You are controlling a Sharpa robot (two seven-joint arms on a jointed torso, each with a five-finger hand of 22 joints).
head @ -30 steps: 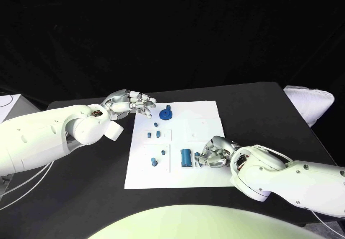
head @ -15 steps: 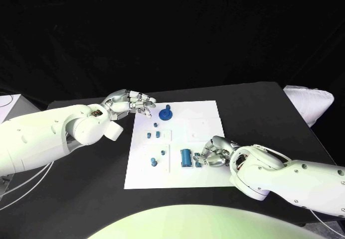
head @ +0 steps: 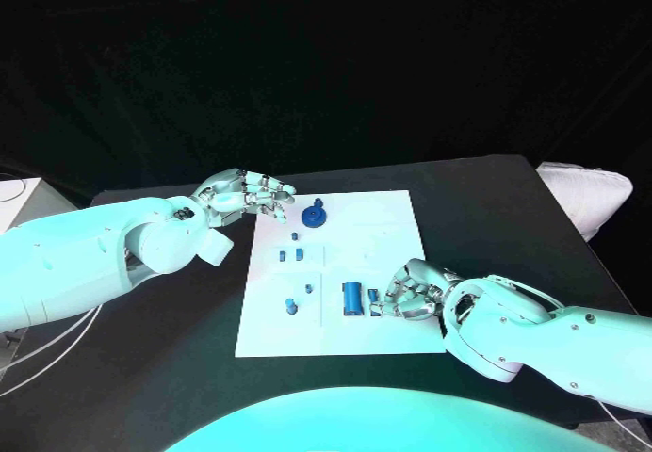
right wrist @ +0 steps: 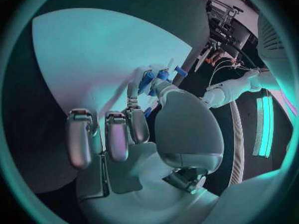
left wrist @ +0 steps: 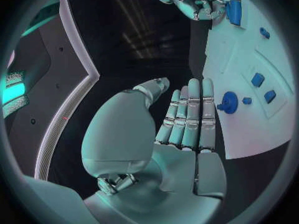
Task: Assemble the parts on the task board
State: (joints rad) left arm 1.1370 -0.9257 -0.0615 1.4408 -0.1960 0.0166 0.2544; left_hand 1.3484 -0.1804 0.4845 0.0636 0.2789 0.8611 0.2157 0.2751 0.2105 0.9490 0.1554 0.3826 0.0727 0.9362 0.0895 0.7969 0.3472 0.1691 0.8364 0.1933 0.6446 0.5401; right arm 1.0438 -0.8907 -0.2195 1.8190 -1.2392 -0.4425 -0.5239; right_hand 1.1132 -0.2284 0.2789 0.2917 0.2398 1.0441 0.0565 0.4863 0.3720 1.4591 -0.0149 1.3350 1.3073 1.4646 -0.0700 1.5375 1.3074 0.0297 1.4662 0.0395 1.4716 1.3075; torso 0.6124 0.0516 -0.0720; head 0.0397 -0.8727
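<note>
While the right hand [head: 408, 290] has stayed low over the task board [head: 366, 212] for the last second, almost nothing has moved. Its fingers curl beside the blue cylinder [head: 352, 298]; whether they hold something, I cannot tell. The left hand [head: 249, 195] holds nothing, fingers straight, knobbed disc [head: 314, 218] just beyond its fingertips. Insertion seems not finished.

place: robotics lab | evidence: black table [head: 462, 202], black backdrop, white task board [head: 387, 212], cable-strewn equipment rack [right wrist: 225, 5]
</note>
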